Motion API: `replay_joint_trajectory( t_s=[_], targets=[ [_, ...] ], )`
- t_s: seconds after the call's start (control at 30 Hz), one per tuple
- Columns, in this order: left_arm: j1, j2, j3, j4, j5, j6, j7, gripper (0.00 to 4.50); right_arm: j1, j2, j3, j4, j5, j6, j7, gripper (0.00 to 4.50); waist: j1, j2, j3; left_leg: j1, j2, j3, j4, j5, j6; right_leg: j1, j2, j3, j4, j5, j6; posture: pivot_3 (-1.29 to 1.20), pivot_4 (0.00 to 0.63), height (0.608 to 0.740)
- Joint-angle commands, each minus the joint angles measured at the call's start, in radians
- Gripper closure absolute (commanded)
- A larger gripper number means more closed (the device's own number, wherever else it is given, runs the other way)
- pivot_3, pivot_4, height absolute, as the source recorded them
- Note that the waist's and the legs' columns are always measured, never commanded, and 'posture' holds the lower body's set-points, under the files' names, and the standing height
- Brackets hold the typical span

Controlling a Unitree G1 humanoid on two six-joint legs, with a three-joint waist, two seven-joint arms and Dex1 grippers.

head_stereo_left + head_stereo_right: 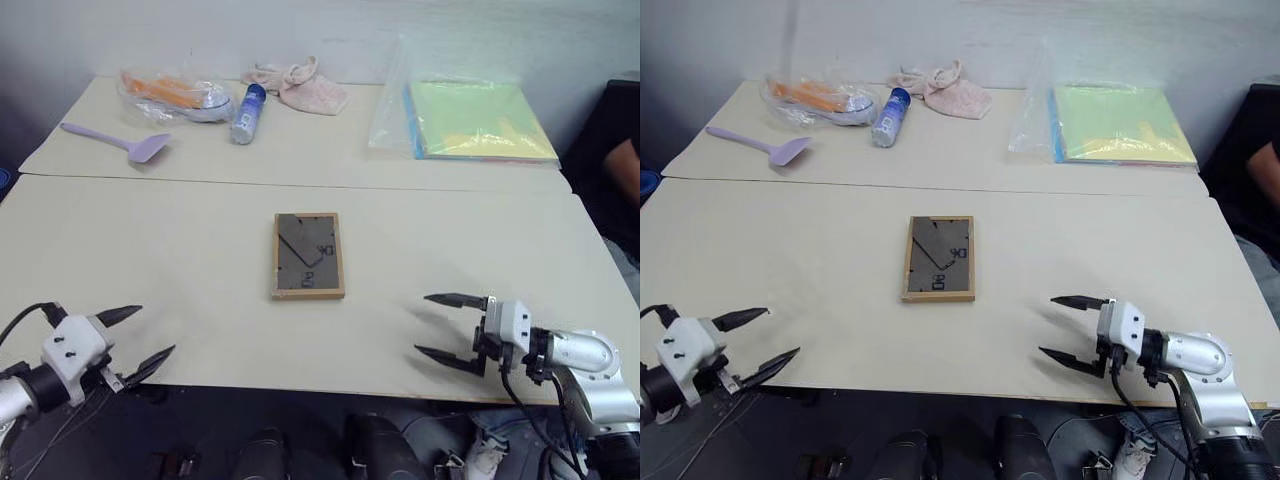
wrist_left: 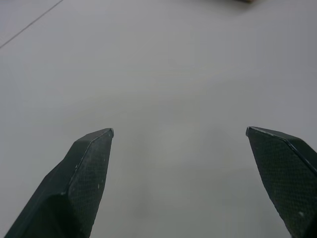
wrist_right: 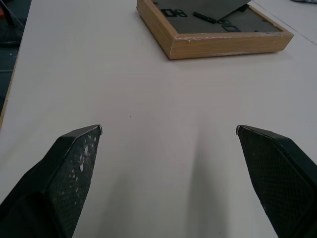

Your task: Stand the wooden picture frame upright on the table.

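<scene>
The wooden picture frame [image 1: 309,255] is lying flat on the table [image 1: 180,260], dark grey back facing up, roughly midway between the two pincers and well apart from both.

The right gripper [image 1: 452,330] is hovering over the near edge of the table with its two black fingers spread wide and nothing between them. It is pointing inward toward the frame, and the right wrist view is showing the frame's light-wood side [image 3: 223,43] straight ahead beyond bare tabletop; that aim is probably setting up a reach for the near edge. The left gripper [image 1: 138,335] is likewise hanging released and empty at the table's near left edge, its fingers parted and angled inward over plain table surface.

Because the frame is resting face down, its fold-out stand is lying exposed on the back, which should be making it easier to swing out before the frame is tipped up. Both arms seem to be waiting at the start of the job, with no contact made yet.

Farther out, along the far side, a purple spatula [image 1: 112,141], a plastic bag [image 1: 170,93], a blue bottle [image 1: 248,112], a pink cloth [image 1: 299,85] and a pack of coloured paper [image 1: 478,122] are sitting well clear of the work area, so they are unlikely to be getting in the way.
</scene>
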Motion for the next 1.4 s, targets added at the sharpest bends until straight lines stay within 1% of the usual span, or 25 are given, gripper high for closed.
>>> replay_joint_trajectory(
  t_s=[0.03,0.07,0.13,0.17,0.23,0.27,0.3,0.33,0.4,0.5,0.53,0.63,0.73,0.83,1.03,1.23,1.33,1.4],
  targets=[
    [-0.019,0.012,0.003,-0.039,-0.058,0.067,-0.015,0.00,-0.004,0.024,0.003,-0.031,0.003,-0.006,-0.026,0.02,-0.001,0.000,0.000,0.000,0.000,0.000,0.000,0.000,0.000,0.000,0.000,0.000,0.000,0.000,0.000,0.00,0.150,0.740],
    [-0.033,0.013,-0.008,-0.060,-0.074,0.106,-0.011,0.00,-0.014,0.032,0.007,-0.041,0.008,0.015,-0.038,0.02,-0.001,0.000,0.000,0.000,0.000,0.000,0.000,0.000,0.000,0.000,0.000,0.000,0.000,0.000,0.000,0.00,0.150,0.740],
    [-0.091,0.024,-0.051,-0.105,-0.104,0.194,0.006,0.00,-0.052,0.056,0.018,-0.074,0.028,0.090,-0.082,0.40,0.000,0.000,0.000,0.000,0.000,0.000,0.000,0.000,-0.001,0.000,0.000,0.000,0.001,0.000,0.000,0.00,0.150,0.740],
    [-0.132,0.023,-0.072,-0.112,-0.097,0.220,0.031,0.00,-0.068,0.065,0.023,-0.089,0.037,0.126,-0.100,0.65,0.000,0.000,0.000,0.000,0.000,0.000,0.000,0.001,-0.001,0.000,0.000,0.000,0.001,0.000,0.000,0.00,0.150,0.740],
    [-0.207,0.021,-0.114,-0.113,-0.081,0.266,0.068,0.38,-0.097,0.074,0.036,-0.103,0.011,0.169,-0.135,1.36,0.001,0.000,0.000,0.000,-0.001,0.000,0.000,0.001,-0.001,0.000,0.000,0.000,0.002,0.000,0.000,0.00,0.150,0.740],
    [-0.269,0.018,-0.161,-0.093,-0.044,0.283,0.095,0.64,-0.123,0.083,0.056,-0.101,-0.016,0.190,-0.154,1.77,0.002,0.000,0.000,0.000,-0.001,0.000,0.000,0.001,-0.001,0.000,0.000,0.000,0.003,0.000,0.000,0.00,0.150,0.740],
    [-0.333,0.013,-0.216,-0.072,-0.021,0.299,0.106,0.92,-0.156,0.094,0.079,-0.091,-0.059,0.204,-0.187,2.07,0.004,0.000,0.000,0.000,-0.001,0.000,0.000,0.001,-0.001,0.000,0.000,-0.001,0.002,0.000,0.000,0.00,0.150,0.740],
    [-0.393,0.008,-0.272,-0.047,0.014,0.325,0.127,1.26,-0.189,0.113,0.097,-0.077,-0.086,0.200,-0.211,2.49,0.004,0.000,0.000,0.000,-0.001,-0.001,0.000,0.001,-0.001,0.000,0.000,-0.001,0.002,0.000,0.000,0.00,0.150,0.740],
    [-0.471,-0.006,-0.352,-0.005,0.058,0.344,0.139,1.90,-0.235,0.140,0.118,-0.055,-0.130,0.212,-0.261,3.19,0.002,0.000,0.000,-0.001,-0.001,-0.001,0.001,0.002,-0.002,-0.001,0.000,-0.002,0.003,0.000,0.001,0.00,0.150,0.740],
    [-0.587,-0.075,-0.474,0.092,0.125,0.356,0.175,2.91,-0.313,0.175,0.164,0.020,-0.226,0.184,-0.323,4.24,-0.001,0.000,0.000,-0.002,-0.001,0.001,0.002,0.003,-0.002,-0.002,0.002,-0.001,0.007,0.000,0.001,0.00,0.150,0.740],
    [-0.618,-0.098,-0.500,0.120,0.142,0.369,0.190,3.30,-0.335,0.186,0.178,0.047,-0.250,0.173,-0.338,4.50,-0.001,0.000,0.000,-0.003,-0.001,0.002,0.002,0.003,-0.001,-0.003,0.002,-0.001,0.007,0.001,0.001,0.00,0.150,0.740],
    [-0.674,-0.141,-0.563,0.178,0.181,0.377,0.197,4.12,-0.386,0.224,0.207,0.105,-0.289,0.176,-0.371,4.50,-0.001,0.000,0.000,-0.004,-0.001,0.002,0.007,0.002,-0.001,-0.003,0.002,-0.002,0.009,0.001,0.001,0.00,0.150,0.740],
    [-0.707,-0.181,-0.595,0.191,0.201,0.407,0.225,4.12,-0.403,0.250,0.232,0.111,-0.306,0.171,-0.374,4.50,0.001,0.000,0.000,-0.004,0.000,0.002,0.009,0.002,-0.001,-0.003,0.002,-0.002,0.011,0.001,0.001,0.00,0.150,0.740],
    [-0.712,-0.204,-0.612,0.188,0.204,0.400,0.214,4.12,-0.383,0.258,0.258,0.078,-0.306,0.169,-0.353,4.50,0.004,0.000,0.000,-0.004,0.000,0.001,0.010,0.002,0.000,-0.002,0.002,-0.002,0.011,0.001,0.001,0.00,0.150,0.740],
    [-0.679,-0.209,-0.607,0.125,0.182,0.421,0.185,4.12,-0.309,0.253,0.290,-0.018,-0.292,0.199,-0.319,4.50,0.004,0.000,0.000,-0.004,-0.001,0.001,0.010,0.002,0.000,-0.002,0.002,-0.002,0.011,0.001,0.002,0.00,0.150,0.740],
    [-0.600,-0.186,-0.553,0.039,0.142,0.460,0.167,4.12,-0.287,0.250,0.283,-0.068,-0.285,0.254,-0.326,4.50,0.000,0.000,0.000,-0.004,0.000,0.001,0.010,0.002,0.000,-0.002,0.002,-0.001,0.011,0.001,0.002,0.00,0.150,0.740],
    [-0.573,-0.166,-0.495,0.035,0.113,0.493,0.162,4.12,-0.281,0.224,0.271,-0.077,-0.272,0.258,-0.300,4.50,0.001,0.000,0.000,-0.004,0.000,0.001,0.010,0.002,0.000,-0.002,0.002,-0.001,0.011,0.001,0.002,0.00,0.150,0.740],
    [-0.571,-0.147,-0.421,0.039,0.047,0.601,0.165,3.73,-0.285,0.197,0.257,-0.077,-0.266,0.256,-0.283,4.50,0.000,0.000,0.000,-0.004,0.000,0.000,0.010,0.002,0.000,-0.002,0.002,-0.001,0.010,0.001,0.002,0.00,0.150,0.740]
  ],
)
